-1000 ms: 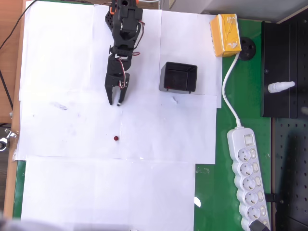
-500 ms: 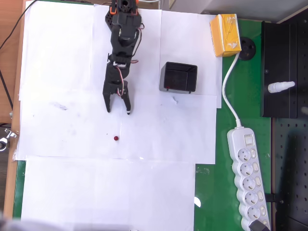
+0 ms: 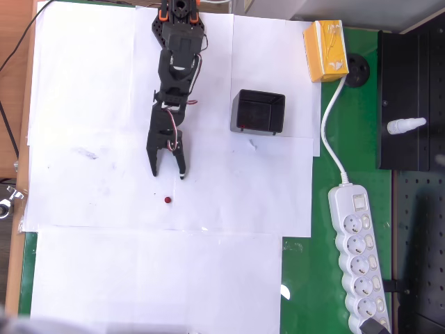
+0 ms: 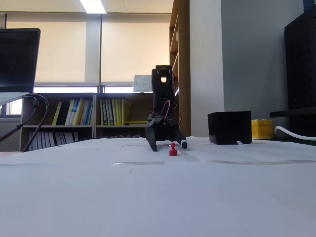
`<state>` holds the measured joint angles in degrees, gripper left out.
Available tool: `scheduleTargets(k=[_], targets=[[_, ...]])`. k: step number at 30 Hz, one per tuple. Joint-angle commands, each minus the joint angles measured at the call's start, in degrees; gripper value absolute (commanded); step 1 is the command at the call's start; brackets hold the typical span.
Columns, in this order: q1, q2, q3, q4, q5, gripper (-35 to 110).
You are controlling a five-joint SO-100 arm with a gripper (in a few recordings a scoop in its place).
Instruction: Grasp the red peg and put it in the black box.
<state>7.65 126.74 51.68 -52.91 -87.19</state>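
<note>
The red peg (image 3: 167,200) is a tiny dark red dot on the white paper in the overhead view; in the fixed view the red peg (image 4: 173,149) stands upright on the table. My black gripper (image 3: 167,175) is open, its two fingers spread, tips a short way above the peg in the picture and apart from it. In the fixed view my gripper (image 4: 168,145) hangs just behind the peg, fingers straddling it in line of sight. The black box (image 3: 258,112) sits right of the arm, open side up; the black box (image 4: 229,128) also stands at the right of the fixed view.
A yellow carton (image 3: 325,50) lies at the top right, a white power strip (image 3: 358,252) with its cable on the green mat at the right. A black perforated panel (image 3: 410,104) fills the far right edge. White paper sheets (image 3: 153,271) cover the table.
The gripper went from nearly shut to open and moved down the picture toward the red peg. The peg and box have not moved.
</note>
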Motion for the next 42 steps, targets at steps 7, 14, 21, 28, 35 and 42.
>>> scheduleTargets(k=[7, 14, 21, 28, 35, 42], targets=[[-0.09, 4.04, 13.54, 0.44, 0.44, 29], [-0.18, 6.5, 16.7, 0.53, -0.97, 29], [-1.23, 7.12, 17.31, 0.7, -2.46, 29], [-2.64, 7.47, 18.37, 0.97, -2.64, 29], [-3.25, 8.17, 19.42, 0.97, -1.49, 29], [-3.25, 9.4, 22.32, 2.37, -1.41, 29]])
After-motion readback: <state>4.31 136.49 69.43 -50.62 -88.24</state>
